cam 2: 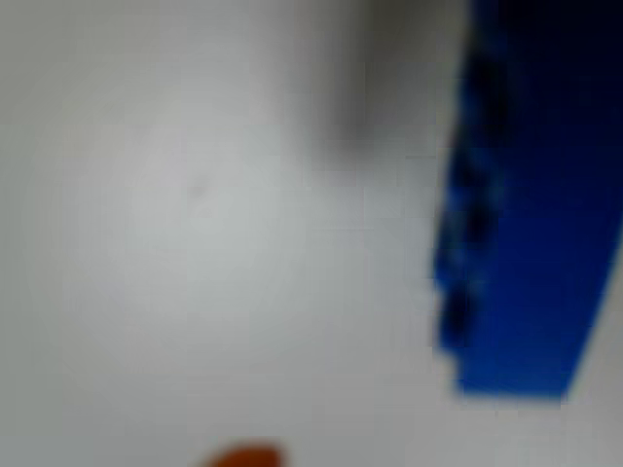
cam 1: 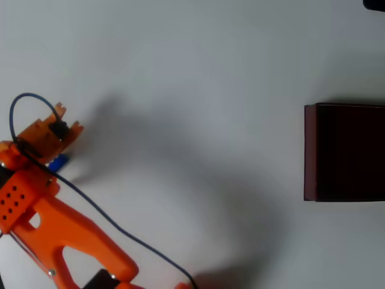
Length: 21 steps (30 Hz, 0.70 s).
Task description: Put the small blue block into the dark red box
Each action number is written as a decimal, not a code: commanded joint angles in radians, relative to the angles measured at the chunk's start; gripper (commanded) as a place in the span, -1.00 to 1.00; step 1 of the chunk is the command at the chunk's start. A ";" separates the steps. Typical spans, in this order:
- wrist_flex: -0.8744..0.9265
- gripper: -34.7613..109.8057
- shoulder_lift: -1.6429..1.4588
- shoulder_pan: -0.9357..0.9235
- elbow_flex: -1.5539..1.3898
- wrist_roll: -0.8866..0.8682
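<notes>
The small blue block (cam 1: 58,161) lies on the white table at the far left of the overhead view, mostly covered by my orange gripper (cam 1: 52,147), which hangs right over it. In the wrist view the blue block (cam 2: 526,224) looms large and blurred at the right edge, its bumpy side facing left, and an orange fingertip (cam 2: 243,457) pokes in at the bottom. How the jaws stand is hidden by the wrist. The dark red box (cam 1: 310,152) sits far off at the right edge, its interior almost black.
A blue cable (cam 1: 120,232) loops over the wrist and trails along the orange arm (cam 1: 66,232) toward the bottom edge. White table (cam 1: 192,120) stretches between the gripper and the box.
</notes>
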State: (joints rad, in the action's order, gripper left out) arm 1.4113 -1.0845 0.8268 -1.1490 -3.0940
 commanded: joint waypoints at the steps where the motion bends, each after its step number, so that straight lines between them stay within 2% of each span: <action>1: -0.025 -0.17 -0.043 -0.014 -0.035 -0.005; 8: -0.114 -0.17 -0.060 -0.038 -0.112 0.038; 12: -0.285 -0.19 -0.097 -0.049 -0.267 0.048; 15: -0.430 -0.48 -0.117 -0.069 -0.383 0.101; 17: -0.486 -0.51 -0.141 -0.080 -0.453 0.127; 21: -0.433 -0.52 -0.216 -0.098 -0.515 0.172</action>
State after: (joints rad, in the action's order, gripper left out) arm 0.9342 -1.2379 0.7470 -1.6230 -2.9452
